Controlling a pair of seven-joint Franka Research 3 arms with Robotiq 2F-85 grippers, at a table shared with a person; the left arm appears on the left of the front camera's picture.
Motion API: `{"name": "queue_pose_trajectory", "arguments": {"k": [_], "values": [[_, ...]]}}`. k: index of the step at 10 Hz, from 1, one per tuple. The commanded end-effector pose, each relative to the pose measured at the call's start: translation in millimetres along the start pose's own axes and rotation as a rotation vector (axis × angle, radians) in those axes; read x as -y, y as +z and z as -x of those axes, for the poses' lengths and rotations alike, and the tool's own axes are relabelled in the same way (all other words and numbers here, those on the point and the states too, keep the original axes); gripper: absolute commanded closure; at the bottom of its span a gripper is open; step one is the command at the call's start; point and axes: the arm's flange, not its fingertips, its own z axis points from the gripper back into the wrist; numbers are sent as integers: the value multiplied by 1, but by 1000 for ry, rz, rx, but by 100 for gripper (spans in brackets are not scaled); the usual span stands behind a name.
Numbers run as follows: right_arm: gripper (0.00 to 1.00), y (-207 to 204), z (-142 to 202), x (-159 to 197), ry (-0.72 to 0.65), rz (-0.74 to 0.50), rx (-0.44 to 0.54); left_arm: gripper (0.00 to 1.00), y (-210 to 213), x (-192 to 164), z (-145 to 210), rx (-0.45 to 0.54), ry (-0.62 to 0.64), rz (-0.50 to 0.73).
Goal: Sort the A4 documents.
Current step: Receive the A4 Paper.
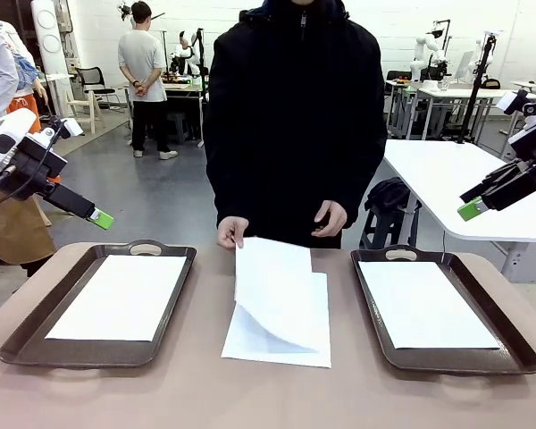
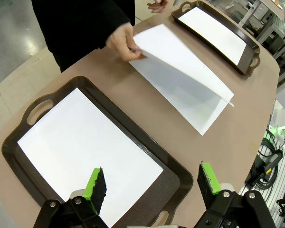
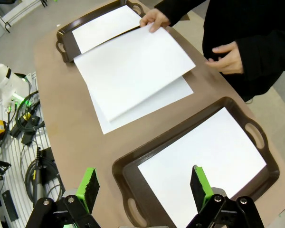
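Note:
A small stack of white A4 sheets (image 1: 281, 335) lies in the table's middle. The person's hand (image 1: 231, 232) lifts the top sheet (image 1: 272, 286) by its far corner, so it curls up off the stack; the same lifted sheet (image 2: 180, 61) (image 3: 133, 66) appears in both wrist views. One white sheet (image 1: 121, 297) lies in the left dark brown tray (image 1: 18, 344), another sheet (image 1: 424, 304) in the right tray (image 1: 509, 353). My left gripper (image 2: 152, 185) hangs open above the left tray's near end. My right gripper (image 3: 142, 185) hangs open above the right tray, holding nothing.
The person in a black coat stands at the far edge, the other hand (image 1: 330, 217) held just above the table. Bare brown tabletop (image 1: 205, 357) runs between the trays and the stack. A white table (image 1: 447, 179) stands behind at right.

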Motion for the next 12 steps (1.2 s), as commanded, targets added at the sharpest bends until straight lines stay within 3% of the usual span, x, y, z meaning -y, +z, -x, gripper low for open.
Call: {"name": "queue_pose_trajectory", "arguments": {"k": [1,12], "values": [[0,-1,-1,0,14,6,-7,0,1,0,0,4,0,2],[0,-1,-1,0,14,6,-7,0,1,0,0,4,0,2]]}}
